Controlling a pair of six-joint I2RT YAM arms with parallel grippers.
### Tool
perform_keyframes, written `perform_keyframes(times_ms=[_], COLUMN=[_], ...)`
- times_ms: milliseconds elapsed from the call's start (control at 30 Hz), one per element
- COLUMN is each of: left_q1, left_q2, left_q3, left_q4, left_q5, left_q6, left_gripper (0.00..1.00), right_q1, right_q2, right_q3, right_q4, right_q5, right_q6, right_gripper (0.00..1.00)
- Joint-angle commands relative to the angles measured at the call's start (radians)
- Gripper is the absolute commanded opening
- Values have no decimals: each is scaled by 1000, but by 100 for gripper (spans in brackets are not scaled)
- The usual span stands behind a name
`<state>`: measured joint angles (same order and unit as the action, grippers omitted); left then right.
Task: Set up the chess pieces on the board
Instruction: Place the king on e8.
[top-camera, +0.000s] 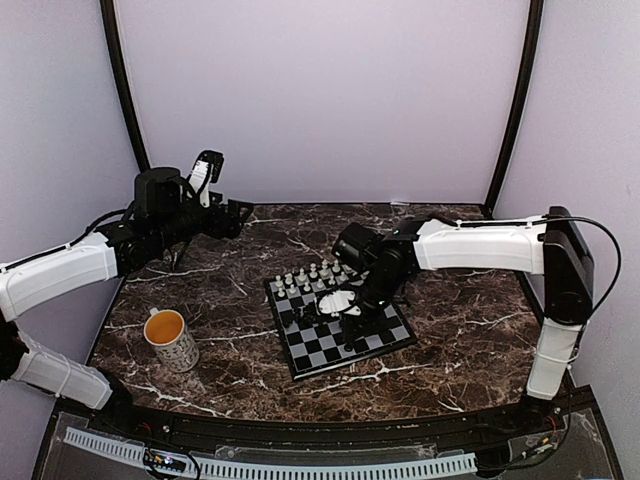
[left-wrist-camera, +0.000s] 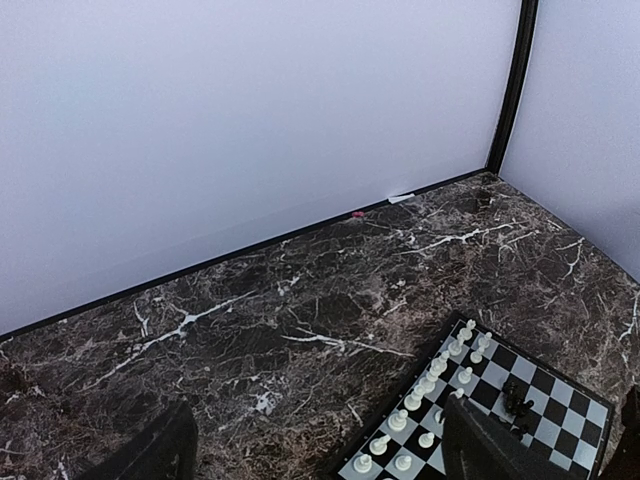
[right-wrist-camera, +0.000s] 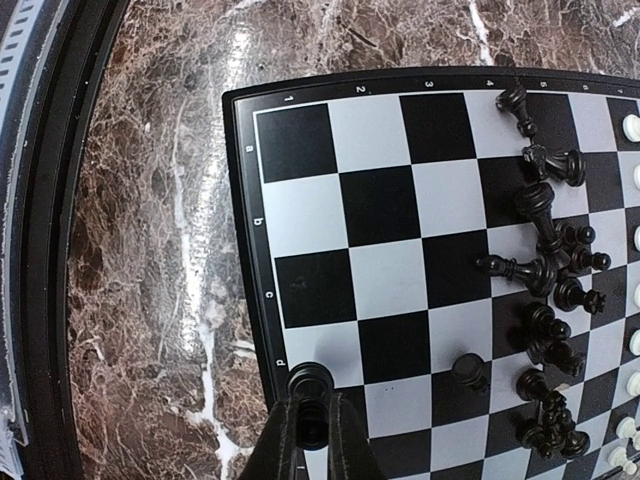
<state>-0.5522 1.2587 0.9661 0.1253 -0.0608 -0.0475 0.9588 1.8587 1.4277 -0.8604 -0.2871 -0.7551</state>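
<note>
Far left: left gripper (left-wrist-camera: 318, 430) is being held high over the dark white-veined marble tabletop (left-wrist-camera: 300, 300), jaws wide, nothing between them; not being used for this step. Near left: white patterned mug with orange inside (top-camera: 172, 338) is standing well apart from the small black-and-pale checked chessboard with dark rim (top-camera: 312, 352). The white chess pieces (top-camera: 310, 274) are being shown upright in rows along the board's far edge. The black chess pieces (right-wrist-camera: 545, 270) are lying mostly heaped and tipped mid-board, with one black pawn (right-wrist-camera: 468, 370) upright alone.

The right gripper (right-wrist-camera: 310, 425) is being held narrow on a small round-topped black piece (right-wrist-camera: 310, 382) over the near-edge square by the letter d. Contact with the board cannot be told.

Judged step: this piece is being set on the near back row. It should be lowered straight, centred on its square and seated flat before release. Jaws should be opened only slightly and lifted vertically, so nothing is being tipped or the heap nudged.
</note>
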Motion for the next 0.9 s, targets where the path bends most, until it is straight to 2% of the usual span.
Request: perform_keyframes(times_ms=[0,700,867], left_q1=[5,5,5], left_q2=[-8,-15,-13], left_q3=[11,16,15], left_q4=[-4,-9,-9], left_q5=[16,37,35], left_q6=[-8,-11,-9], left_gripper=[87,87,87], right_q1=[12,28,30], right_q2=[28,74,73], right_q3=[37,42,39], right_q4=[14,18,17], right_q5=[13,55,53], right_q6=[-5,-10,-12], right_gripper=[8,10,19])
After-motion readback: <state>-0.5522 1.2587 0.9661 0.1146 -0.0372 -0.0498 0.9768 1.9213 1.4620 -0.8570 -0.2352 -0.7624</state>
